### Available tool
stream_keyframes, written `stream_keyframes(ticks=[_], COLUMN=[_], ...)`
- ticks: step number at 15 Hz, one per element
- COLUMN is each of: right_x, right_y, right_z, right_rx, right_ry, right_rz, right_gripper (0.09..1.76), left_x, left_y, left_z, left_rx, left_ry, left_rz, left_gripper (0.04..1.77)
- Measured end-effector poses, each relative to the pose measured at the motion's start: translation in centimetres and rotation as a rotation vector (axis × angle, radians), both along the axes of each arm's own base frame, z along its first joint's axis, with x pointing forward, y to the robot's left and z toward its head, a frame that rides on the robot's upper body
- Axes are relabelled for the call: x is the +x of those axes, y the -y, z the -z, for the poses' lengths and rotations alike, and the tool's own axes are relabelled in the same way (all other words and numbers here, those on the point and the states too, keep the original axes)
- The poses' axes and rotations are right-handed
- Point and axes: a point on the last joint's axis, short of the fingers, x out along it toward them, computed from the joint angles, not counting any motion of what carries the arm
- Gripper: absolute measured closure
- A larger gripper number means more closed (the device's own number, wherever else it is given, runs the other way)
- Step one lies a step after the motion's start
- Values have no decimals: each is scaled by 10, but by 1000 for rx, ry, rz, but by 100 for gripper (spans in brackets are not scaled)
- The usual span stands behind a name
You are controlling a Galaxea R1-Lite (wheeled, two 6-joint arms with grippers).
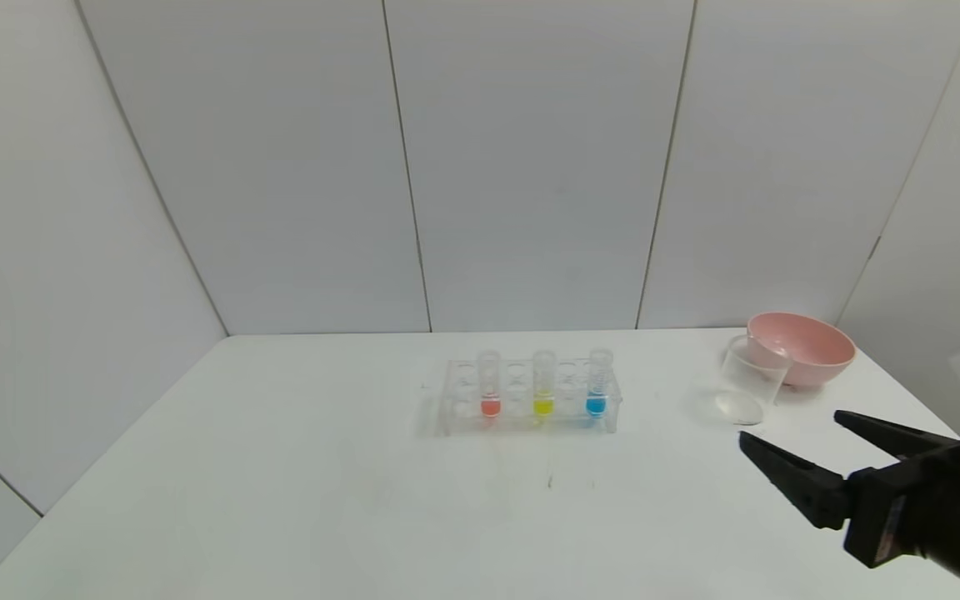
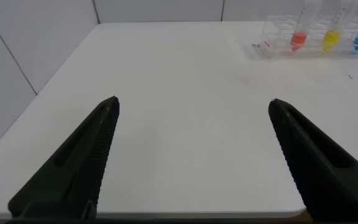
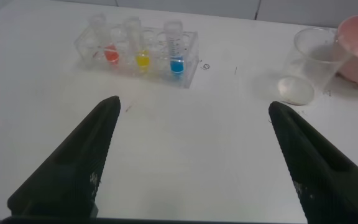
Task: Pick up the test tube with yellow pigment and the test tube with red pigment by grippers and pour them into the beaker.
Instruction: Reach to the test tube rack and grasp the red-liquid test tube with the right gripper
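A clear rack [image 1: 527,396] stands mid-table, holding the red tube [image 1: 489,385] at left, the yellow tube [image 1: 543,384] in the middle and a blue tube [image 1: 598,383] at right (all upright). The beaker [image 1: 750,381] is seen far right, touching a pink bowl [image 1: 802,347]. The right gripper [image 1: 797,442] is held open and empty near the beaker; the left gripper [image 2: 192,107], also open, is kept over the table's near left.

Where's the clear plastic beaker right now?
In the head view, the clear plastic beaker stands on the white table's far right, against the pink bowl, right of the clear tube rack and beyond the open right gripper.
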Motion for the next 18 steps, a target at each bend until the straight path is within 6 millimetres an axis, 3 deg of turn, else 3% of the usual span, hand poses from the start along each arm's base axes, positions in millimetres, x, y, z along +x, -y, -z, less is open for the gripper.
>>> stream_keyframes(ticks=[5, 14, 18], right_x=[23, 84, 115], right_y=[-57, -174, -211], right_z=[8, 38, 53], right_rx=[-43, -76, -110], right_ry=[-63, -91, -123], right_rz=[-75, -53, -37], right_gripper=[14, 14, 14], left_x=[0, 0, 0], left_y=[0, 0, 0], left_z=[0, 0, 0], left_rx=[0, 0, 0], left_ry=[0, 0, 0], left_rz=[0, 0, 0], left_gripper=[9, 9, 9])
